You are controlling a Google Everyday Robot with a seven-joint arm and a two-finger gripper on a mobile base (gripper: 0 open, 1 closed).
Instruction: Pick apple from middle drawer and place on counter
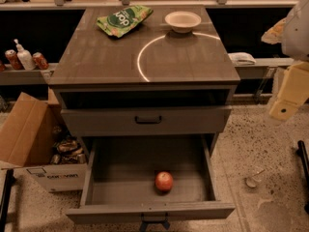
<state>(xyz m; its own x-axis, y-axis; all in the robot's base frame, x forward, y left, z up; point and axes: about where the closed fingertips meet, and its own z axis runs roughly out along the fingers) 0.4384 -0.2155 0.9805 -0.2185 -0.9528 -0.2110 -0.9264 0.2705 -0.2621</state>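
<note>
Nearest, at 6 o'clock, sits the dark front handle [154, 221] of the middle drawer [125, 166], which is pulled wide open over the speckled floor [260, 149]. On its grey floor lies the apple [164, 181], red with a yellowish blush, close to the front wall and slightly toward 3 o'clock from the middle, touching no side wall. At 8 o'clock a cardboard box [29, 134] stands open on the floor just beside the cabinet, with packets inside. At 3 o'clock the gripper [284, 109], a cream-coloured block on the end of the pale arm, hangs above the floor beside the cabinet, well apart from the apple and the drawer; whether it is apart or together I cannot tell. Above the open drawer is a shut drawer front [106, 121] with a slim black handle [148, 120]. Further back, the counter [96, 57] carries a bright curved light reflection [141, 57]. At its far edge, toward 12 o'clock, a green snack bag [124, 19] lies flat, and a white bowl [183, 21] stands upright near it, the two apart. At 9 o'clock, cans and a pump bottle [24, 57] stand on a low shelf.
</note>
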